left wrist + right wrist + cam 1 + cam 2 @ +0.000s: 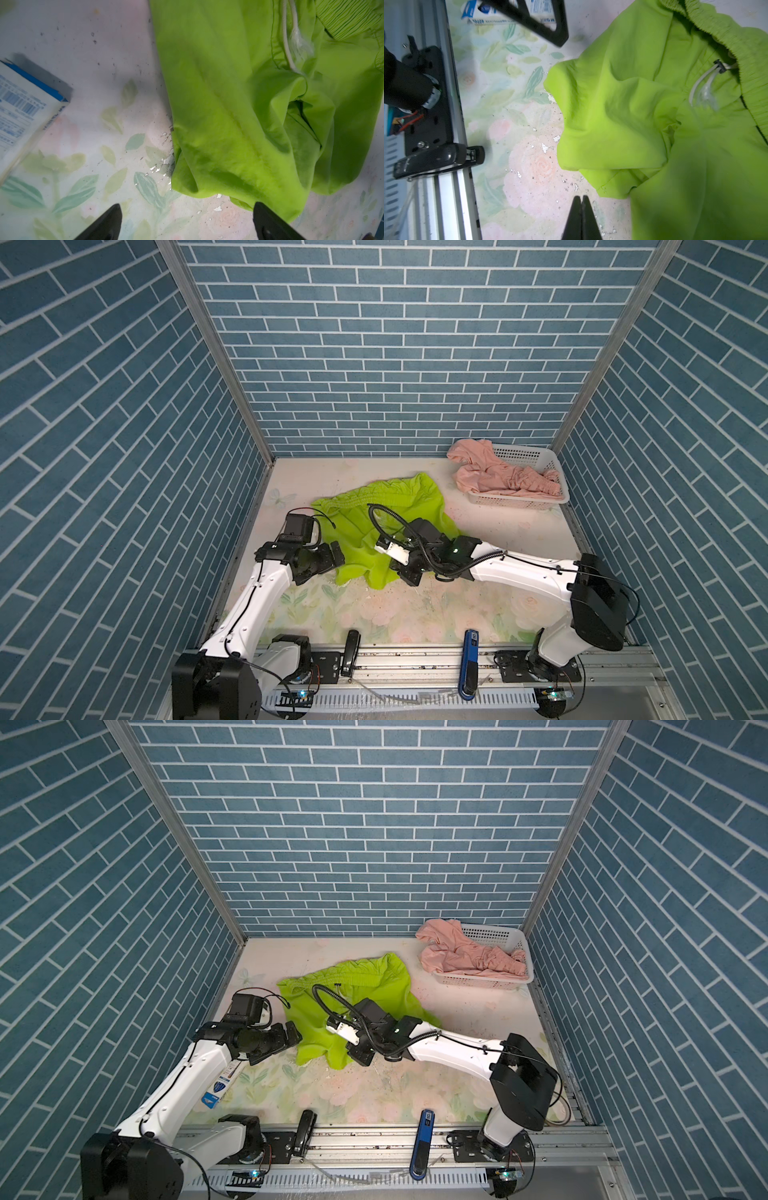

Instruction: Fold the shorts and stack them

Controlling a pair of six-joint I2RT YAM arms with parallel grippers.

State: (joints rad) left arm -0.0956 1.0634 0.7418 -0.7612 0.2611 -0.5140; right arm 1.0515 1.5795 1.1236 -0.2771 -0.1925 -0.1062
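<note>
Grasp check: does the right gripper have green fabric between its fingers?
No: in the right wrist view the right gripper is shut empty over the table, with the green shorts beside it.

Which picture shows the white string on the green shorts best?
Right wrist view: the white string loops from its black clip on the green shorts, close and sharp. The left wrist view shows it blurrier, cut off at the edge. In both top views it is too tiny to see.
</note>
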